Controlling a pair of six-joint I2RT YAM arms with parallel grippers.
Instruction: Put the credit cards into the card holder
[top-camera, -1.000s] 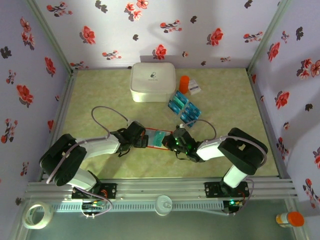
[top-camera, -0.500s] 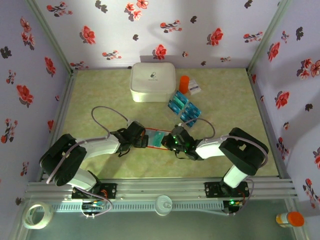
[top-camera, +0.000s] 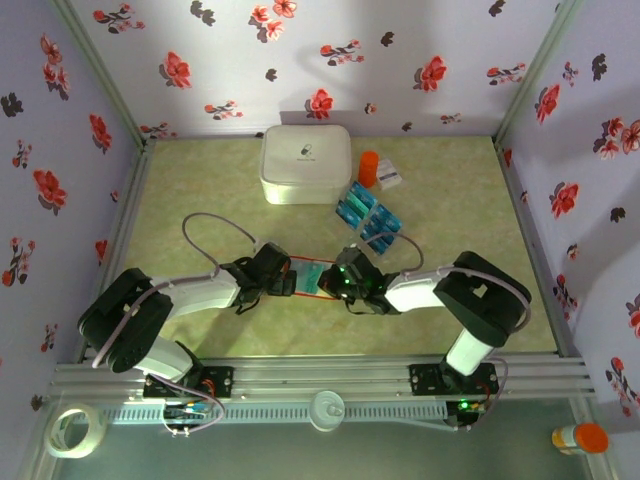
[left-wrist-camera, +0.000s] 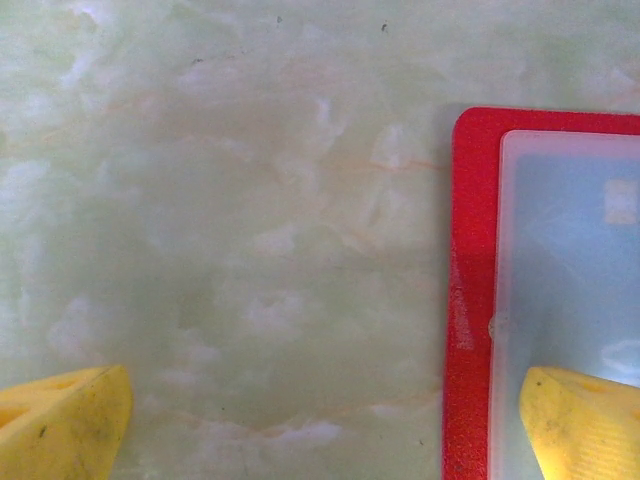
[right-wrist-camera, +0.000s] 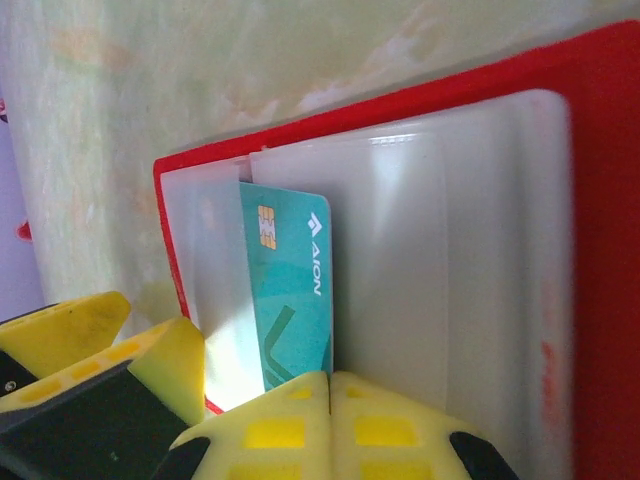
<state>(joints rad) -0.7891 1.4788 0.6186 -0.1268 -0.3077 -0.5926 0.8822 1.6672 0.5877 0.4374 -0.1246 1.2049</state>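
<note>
The card holder (right-wrist-camera: 605, 150) lay open and flat on the pale green, marble-patterned bench (top-camera: 200, 200), a bright-red, finely grained rectangle with rounded corners, lined inside with frosted, whitish plastic pockets stepped one over another; one credit card (right-wrist-camera: 290, 290), glossy teal with a small gold chip and white lettering, sat partly tucked under the edge of a pocket near the holder's end; the right jaws were closed tight, their blocky yellow fingertips (right-wrist-camera: 290, 430) pressed together at the card's near end, and whether they pinched the card or merely touched it could not be told; the left jaws stood spread wide at the holder's opposite end and held nothing, one rounded yellow fingertip (left-wrist-camera: 580, 420) over the frosted pocket, the other over bare bench beside the red rim; the other credit cards (top-camera: 368, 218), mostly a deeper blue with a few teal, lay in rows on a clear sheet beyond the holder and to its right; farther beyond the holder sat a white rounded box (top-camera: 305, 163), an orange cylinder (top-camera: 369, 167) and a small white packet (top-camera: 388, 178).
</note>
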